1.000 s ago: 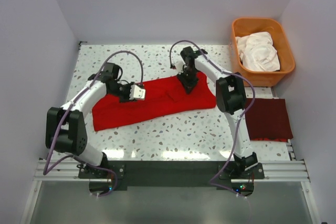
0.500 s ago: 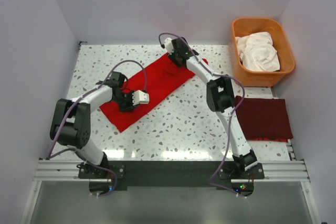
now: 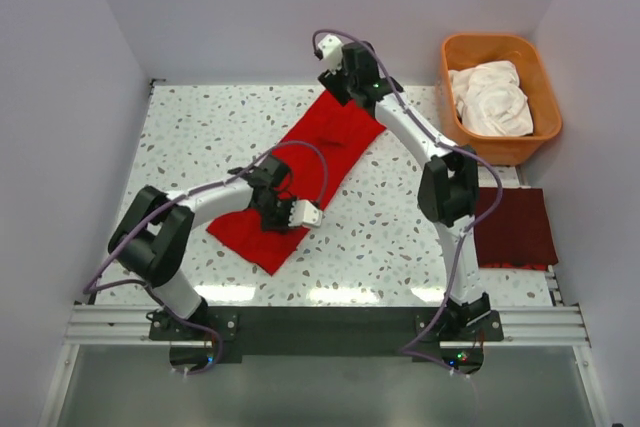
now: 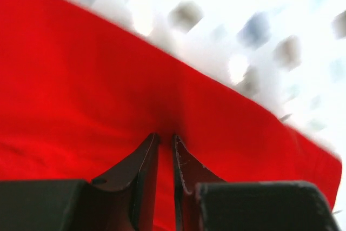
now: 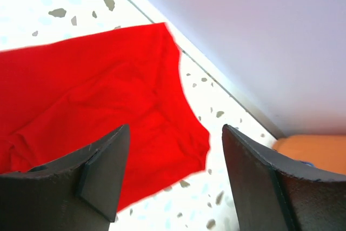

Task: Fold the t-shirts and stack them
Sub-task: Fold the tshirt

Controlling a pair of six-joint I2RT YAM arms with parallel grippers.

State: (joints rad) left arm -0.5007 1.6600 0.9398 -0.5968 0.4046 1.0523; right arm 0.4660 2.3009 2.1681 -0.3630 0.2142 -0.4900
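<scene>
A red t-shirt [image 3: 318, 152], folded into a long strip, lies slanted on the speckled table [image 3: 200, 127]. My left gripper [image 3: 278, 219] is at the strip's near end. In the left wrist view its fingers [image 4: 141, 160] are pinched on a ridge of the red cloth [image 4: 81, 96]. My right gripper [image 3: 334, 80] hangs above the strip's far end. In the right wrist view it [image 5: 175, 129] stands wide open, holding nothing, with the red t-shirt [image 5: 102, 90] flat below it. A dark red folded t-shirt [image 3: 512, 227] lies at the right edge.
An orange basket [image 3: 480, 47] with crumpled white t-shirts [image 3: 492, 97] stands at the back right; its corner [image 5: 316, 152] shows in the right wrist view. The back wall [image 5: 243, 31] is close behind the right gripper. Purple cables loop over both arms.
The red strip has swung from lying crosswise to slanting. My left gripper dragged its end toward the near side. My right gripper carried the other end back, then opened and let go.
</scene>
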